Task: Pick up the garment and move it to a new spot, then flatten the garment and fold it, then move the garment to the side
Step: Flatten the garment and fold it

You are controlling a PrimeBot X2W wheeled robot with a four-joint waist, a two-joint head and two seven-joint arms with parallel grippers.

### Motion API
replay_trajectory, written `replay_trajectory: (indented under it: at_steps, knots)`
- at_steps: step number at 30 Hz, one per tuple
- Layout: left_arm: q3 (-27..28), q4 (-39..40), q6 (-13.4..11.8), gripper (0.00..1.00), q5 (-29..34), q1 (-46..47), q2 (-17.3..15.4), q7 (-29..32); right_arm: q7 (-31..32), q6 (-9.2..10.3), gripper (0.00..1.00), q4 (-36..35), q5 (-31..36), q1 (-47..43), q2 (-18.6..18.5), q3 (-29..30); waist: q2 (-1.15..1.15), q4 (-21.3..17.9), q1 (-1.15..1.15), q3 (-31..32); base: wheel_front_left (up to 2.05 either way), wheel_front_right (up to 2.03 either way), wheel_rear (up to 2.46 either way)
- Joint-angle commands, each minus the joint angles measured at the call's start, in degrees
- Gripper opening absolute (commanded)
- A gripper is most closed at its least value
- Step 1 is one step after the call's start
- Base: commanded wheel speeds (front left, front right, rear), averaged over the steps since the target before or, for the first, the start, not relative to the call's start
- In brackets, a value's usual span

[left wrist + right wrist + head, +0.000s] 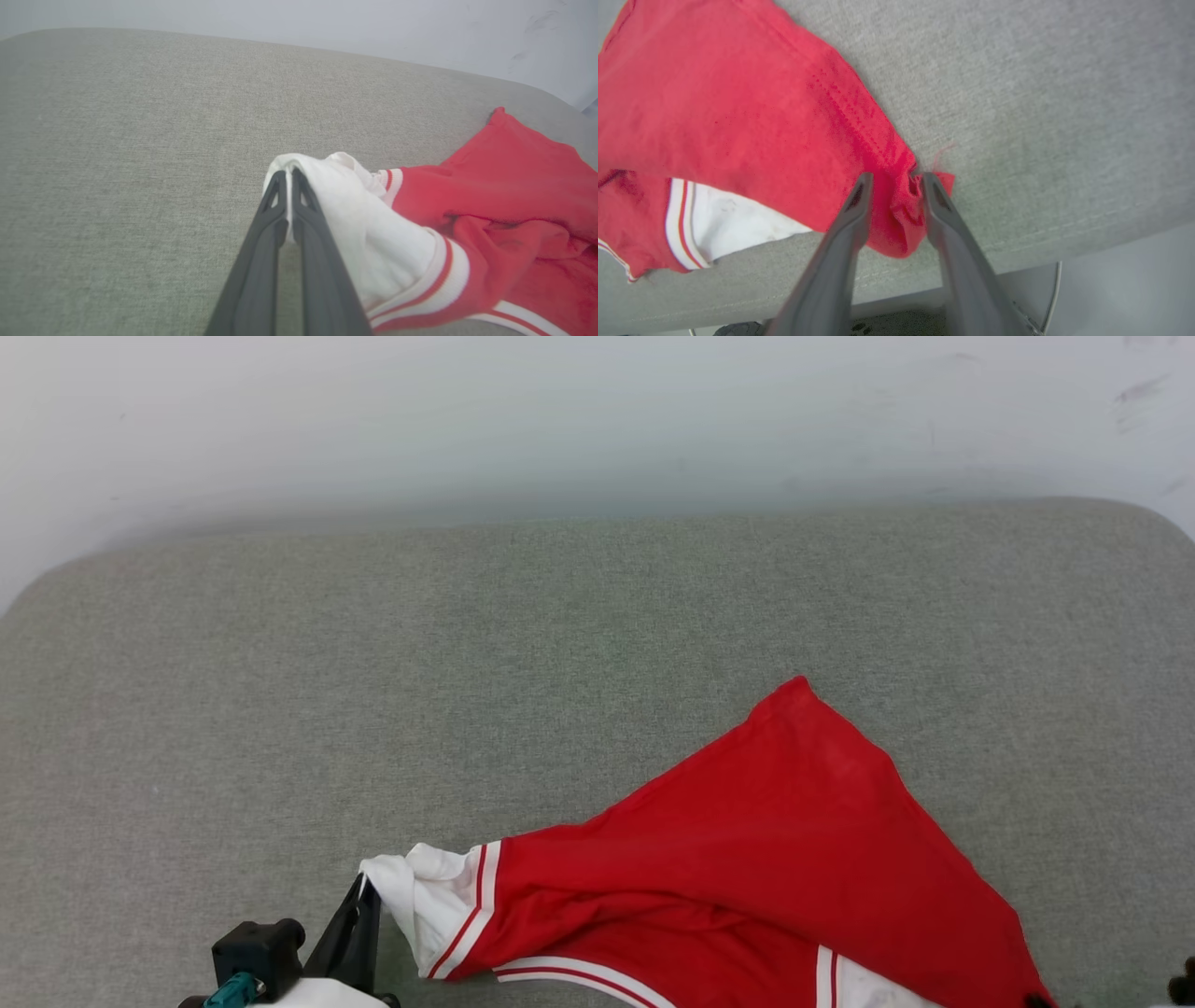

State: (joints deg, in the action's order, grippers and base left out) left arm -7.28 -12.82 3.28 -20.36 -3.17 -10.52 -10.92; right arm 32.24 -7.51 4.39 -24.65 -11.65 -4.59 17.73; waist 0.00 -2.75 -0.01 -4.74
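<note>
Garment (747, 831) on cushion (373, 663), near edge (grey expanse beyond) | left gripper (288, 173) pinching sleeve (355, 219) | right gripper (897, 179) parted

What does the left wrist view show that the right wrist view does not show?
Left wrist view: the left gripper, jaws shut on the white sleeve, with a pale wall behind. Right wrist view: the right gripper, jaws apart around a bunched red hem corner, and, past the edge of the grey surface, some floor. Both: the red garment lying on the grey surface.
</note>
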Motion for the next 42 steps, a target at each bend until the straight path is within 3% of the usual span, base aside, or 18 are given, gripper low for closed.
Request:
replay_trajectory:
  at_steps: [1, 7, 14, 18, 22, 29, 34, 40, 41, 42]
  knots:
    - [-0.09, 0.50, -0.29, 0.00, -0.11, 0.33, -0.31, 0.17, -2.82, 0.04, 1.00, -0.26, 0.06, 1.72, 0.36, 0.13, 0.00, -0.11, 0.01, -0.33, 0.00, 0.00, 0.00]
    - [-0.75, 2.65, -0.35, 0.00, 0.32, 1.98, -0.55, 0.56, -16.59, 0.04, 1.00, 0.25, 0.72, 9.21, -1.04, -1.82, 0.00, 0.69, 0.01, -2.37, 0.00, 0.00, 0.00]
    - [-1.59, 5.94, -0.80, 0.00, 1.13, 4.53, -0.22, 0.37, -19.90, 0.04, 1.00, 6.97, -0.62, 21.77, -6.15, -8.31, 0.00, 2.46, 0.01, -6.62, 0.00, 0.00, 0.00]
    - [-2.47, 8.13, -1.05, 0.00, 1.65, 6.17, 0.36, -0.12, -14.03, 0.04, 1.00, 12.04, -2.54, 30.56, -11.06, -14.63, 0.00, 4.26, 0.01, -9.08, 0.00, 0.00, 0.00]
    - [-3.70, 10.01, -0.68, 0.00, 2.15, 7.83, 1.00, -0.40, -3.78, 0.04, 1.00, 15.63, -4.49, 38.44, -15.57, -20.90, 0.00, 6.32, 0.01, -11.42, 0.00, 0.00, 0.00]
    - [-5.93, 11.27, 0.16, 0.00, 2.28, 10.75, 2.27, -1.03, 7.71, 0.04, 1.00, 18.14, -7.55, 47.79, -20.80, -30.99, 0.00, 9.93, 0.01, -15.22, 0.00, 0.00, 0.00]
    - [-6.73, 10.58, 0.53, 0.00, 2.00, 12.14, 3.03, -1.94, 10.02, 0.04, 1.00, 21.31, -8.79, 50.79, -22.57, -36.35, 0.00, 11.34, 0.01, -17.38, 0.00, 0.00, 0.00]
    - [-6.51, 9.50, 0.54, 0.00, 1.54, 13.12, 3.14, -2.63, 15.16, 0.04, 1.00, 27.74, -11.97, 48.86, -21.70, -39.65, 0.00, 12.03, 0.01, -18.52, 0.00, 0.00, 0.00]
    - [-6.40, 9.25, 0.56, 0.00, 1.51, 13.12, 3.14, -2.79, 16.22, 0.04, 0.44, 28.35, -12.48, 48.41, -21.63, -40.37, 0.00, 12.04, 0.01, -18.52, 0.00, 0.00, 0.00]
    - [-6.30, 9.00, 0.56, 0.00, 1.46, 13.05, 3.12, -2.95, 17.01, 0.03, 0.03, 28.85, -13.49, 47.91, -21.31, -40.81, 0.00, 12.00, 0.01, -18.43, 0.00, 0.00, 0.00]
